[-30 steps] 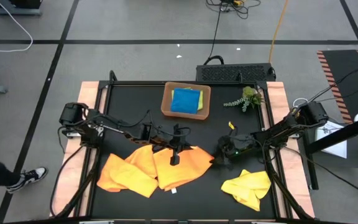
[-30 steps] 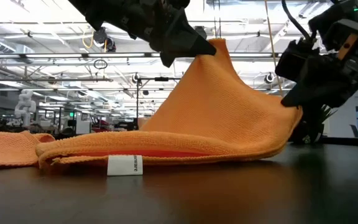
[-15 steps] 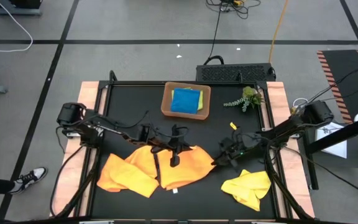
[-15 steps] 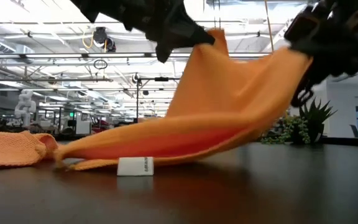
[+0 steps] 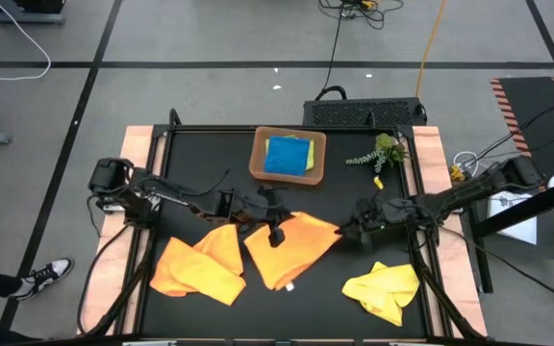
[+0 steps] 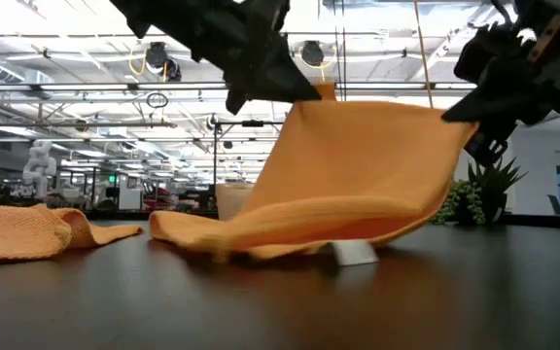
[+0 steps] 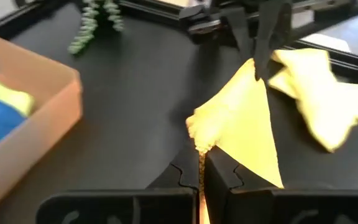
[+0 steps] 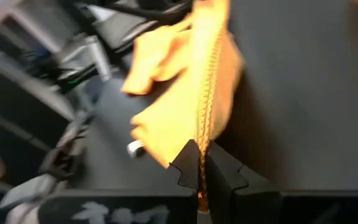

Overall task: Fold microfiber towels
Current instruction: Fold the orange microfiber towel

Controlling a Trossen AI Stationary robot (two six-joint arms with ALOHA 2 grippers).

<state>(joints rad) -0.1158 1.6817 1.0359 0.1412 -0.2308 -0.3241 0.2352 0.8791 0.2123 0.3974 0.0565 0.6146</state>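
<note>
An orange microfiber towel (image 5: 291,248) hangs stretched between my two grippers above the table's middle; its lower part with a white label (image 6: 355,254) rests on the table. My left gripper (image 5: 275,222) is shut on its left upper corner, my right gripper (image 5: 346,231) on its right upper corner. A second orange towel (image 5: 195,264) lies crumpled at the near left, a yellow one (image 5: 383,288) at the near right. Folded blue and green towels (image 5: 288,155) lie in the brown tray (image 5: 259,160). My left gripper pinches the orange towel's upper left corner (image 7: 201,144) between its two fingers, coming level from the table's left. The corner is lifted clear, and the cloth runs fairly taut to the other gripper. My right gripper pinches the towel's stitched edge at the upper right corner (image 8: 205,135) between its two fingers, coming level from the table's right. That corner is lifted, and the cloth sags below to the table.
The brown tray stands at the far middle, a small green plant sprig (image 5: 382,152) right of it. A small yellow item (image 5: 377,182) on my right arm shows near the sprig. Bare black table shows between the tray and the held towel.
My right gripper has gone toward the table's right edge and up, drawing the orange towel's top edge taut between the grippers. The towel has spread out and lifted; its lower part with the label has slid rightward along the table, away from the crumpled orange towel.
</note>
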